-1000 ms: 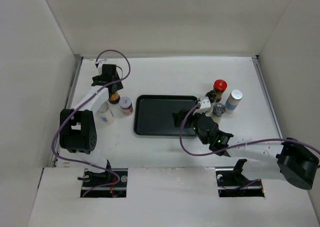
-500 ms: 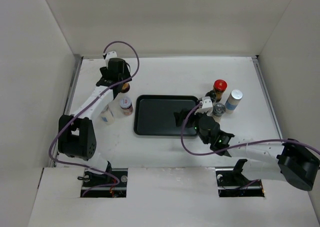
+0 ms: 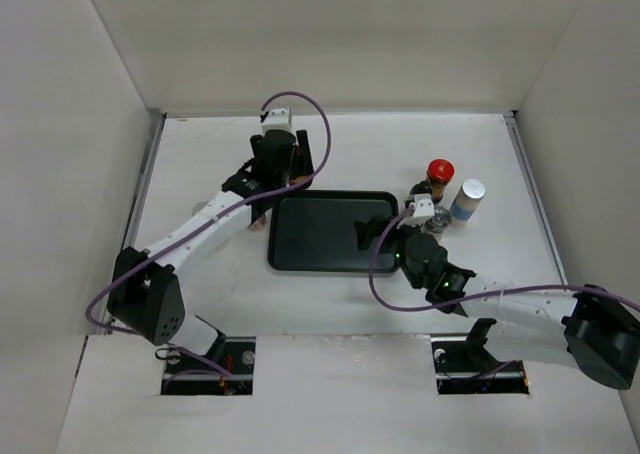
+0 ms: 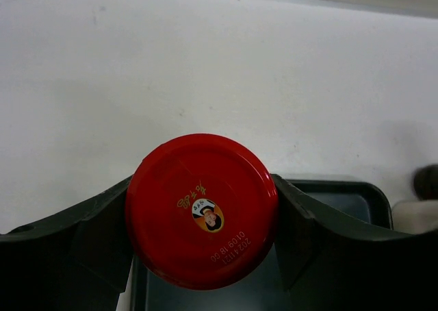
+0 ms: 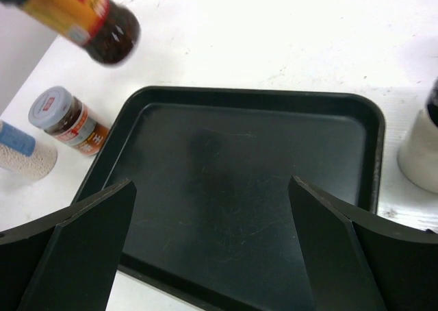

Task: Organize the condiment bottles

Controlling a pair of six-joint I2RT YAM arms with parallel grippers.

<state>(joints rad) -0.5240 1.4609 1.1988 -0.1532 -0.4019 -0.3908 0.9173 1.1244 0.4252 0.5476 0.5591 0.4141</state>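
- Bottles w/ red caps, 2: held bottle (image 4: 202,212) clamped in your L fingers (image 4: 96,232) over tray (image 5: 239,188) corner; second bottle (image 3: 440,169) stands on surface (image 3: 380,144) R of tray.
- R fingers (image 5: 82,249) spread, holding nothing.

Reaches forward and inward with the left arm (image 3: 205,222), left gripper (image 3: 280,174) with jaws clamped on a red-capped bottle (image 4: 202,210), and holds the right arm (image 3: 510,304) bent low, right gripper (image 5: 211,188) with jaws spread wide apart.

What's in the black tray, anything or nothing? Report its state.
Empty. In the right wrist view the black tray has a bare floor; the red-capped bottle in the left gripper is not set down in it.
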